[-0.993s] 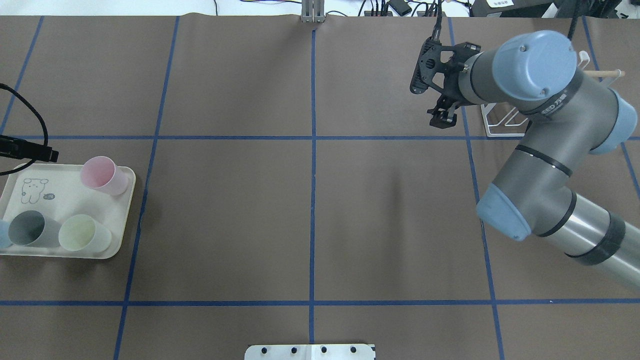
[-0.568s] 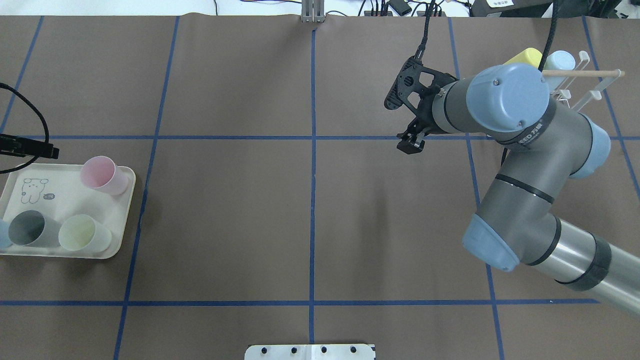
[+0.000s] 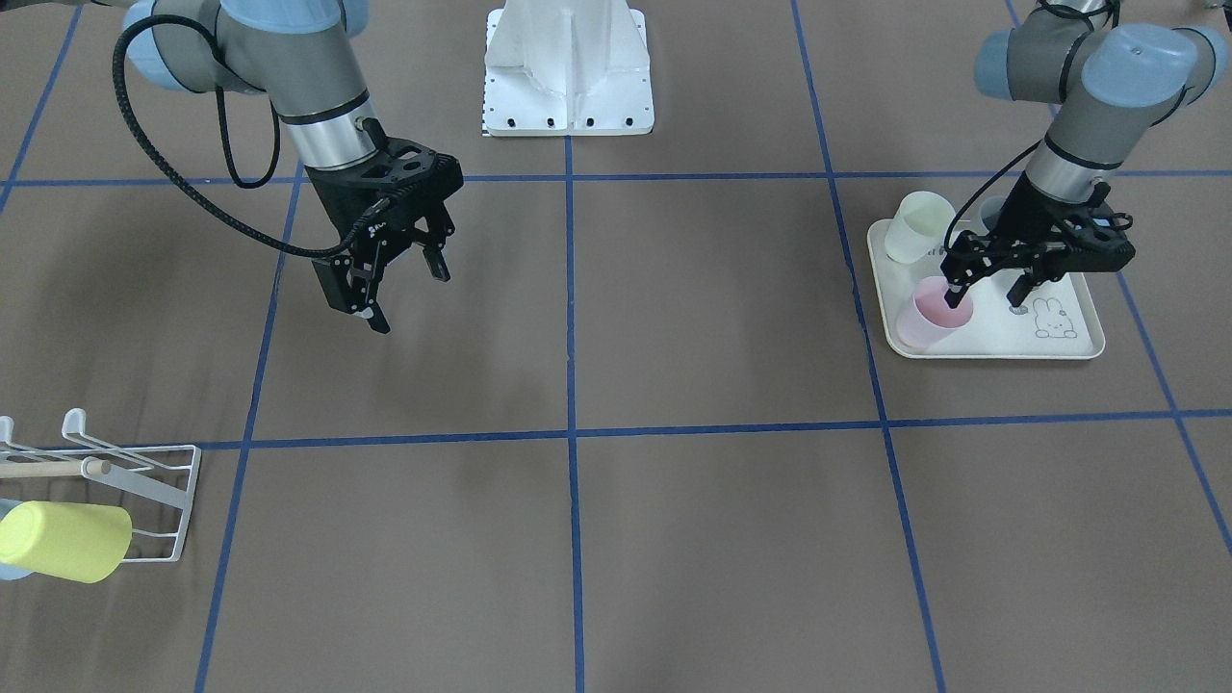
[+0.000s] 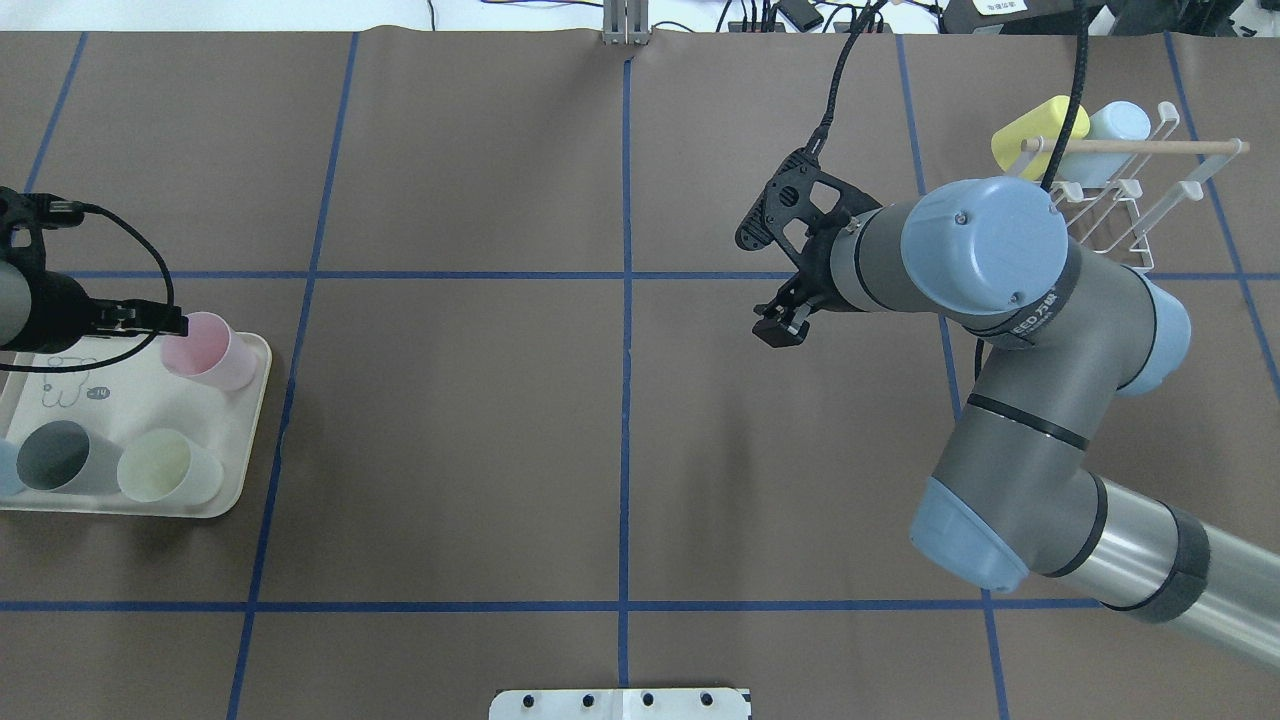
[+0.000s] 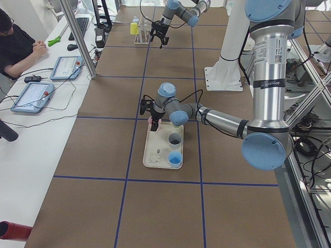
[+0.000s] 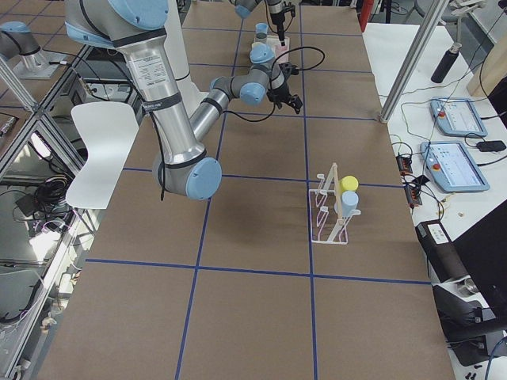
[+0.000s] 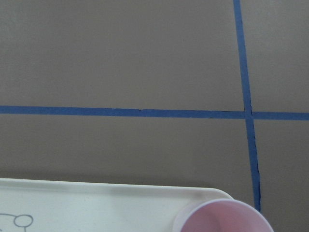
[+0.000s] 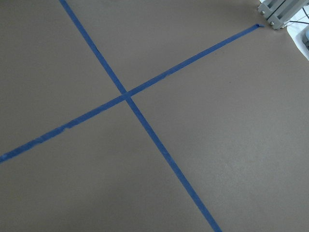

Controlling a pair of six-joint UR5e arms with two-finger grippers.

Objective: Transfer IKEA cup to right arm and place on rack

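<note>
The pink IKEA cup (image 4: 212, 350) stands upright at the far corner of the cream tray (image 4: 120, 395). My left gripper (image 3: 984, 292) is open and low over the cup. One finger (image 3: 953, 295) dips inside the rim and the other stays outside its wall. The left wrist view shows the cup's rim (image 7: 226, 217) and the tray's corner at its bottom edge. My right gripper (image 3: 411, 300) hangs open and empty above the mat, well away from the white wire rack (image 4: 1125, 205). In the overhead view the right gripper (image 4: 778, 328) is just right of the centre line.
A yellow cup (image 4: 1030, 135) and a pale-blue cup (image 4: 1115, 125) hang on the rack under its wooden rod (image 4: 1140, 146). On the tray stand a grey cup (image 4: 58, 456), a pale-green cup (image 4: 165, 466) and a blue cup (image 4: 6, 468). The robot's white base (image 3: 568, 67) sits mid-table.
My left arm has come in from the left edge and reached the pink cup. My right arm has swung left away from the rack, uncovering the two cups hanging there.
</note>
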